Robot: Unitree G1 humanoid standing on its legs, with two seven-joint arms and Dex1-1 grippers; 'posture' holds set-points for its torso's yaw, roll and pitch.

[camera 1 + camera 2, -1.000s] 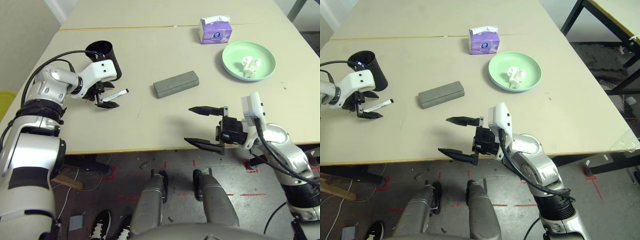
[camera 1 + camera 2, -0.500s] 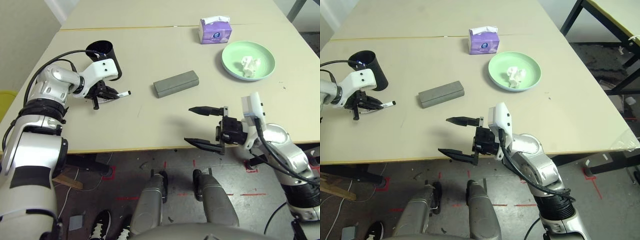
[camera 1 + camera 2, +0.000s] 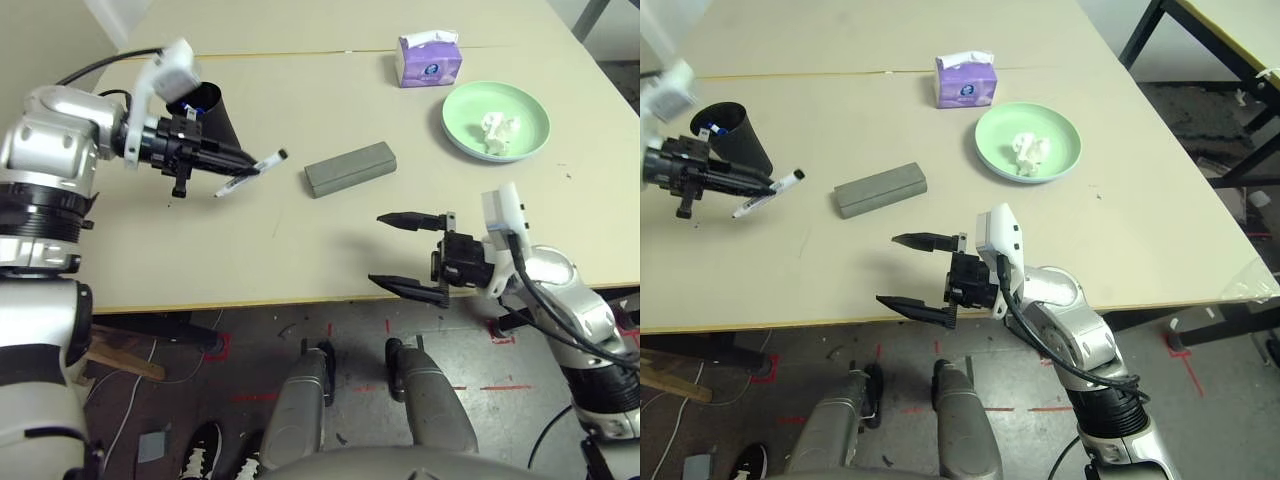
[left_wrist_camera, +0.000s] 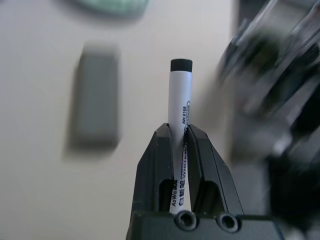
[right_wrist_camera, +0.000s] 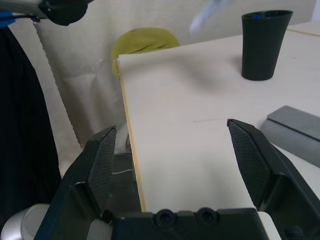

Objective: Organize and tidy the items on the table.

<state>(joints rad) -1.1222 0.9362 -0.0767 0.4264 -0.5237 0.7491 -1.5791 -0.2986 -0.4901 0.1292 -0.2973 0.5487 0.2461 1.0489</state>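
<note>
Left wrist view: the left tool (image 4: 181, 142) is clamped tight on the black-capped marker (image 4: 180, 102), its cap pointing out beyond the fingertips. From the head camera, that marker (image 3: 250, 172) is held clear of the bench (image 3: 300, 240), just beside the black cup (image 3: 210, 110), which stands at the bench's left side with a blue-capped marker (image 3: 196, 102) apparently already inside. The right tool (image 3: 410, 252) hangs at the near edge with its fingers spread wide and nothing between them. The grey glasses case (image 3: 350, 168) lies mid-bench, apart from both tools. A crumpled tissue (image 3: 500, 130) rests in the pale-green plate (image 3: 460, 125) at far right, next to the purple tissue box (image 3: 430, 60). By the look of it, tidying is partly done: the held marker probably goes into the cup, and the case has yet to be put away.
</note>
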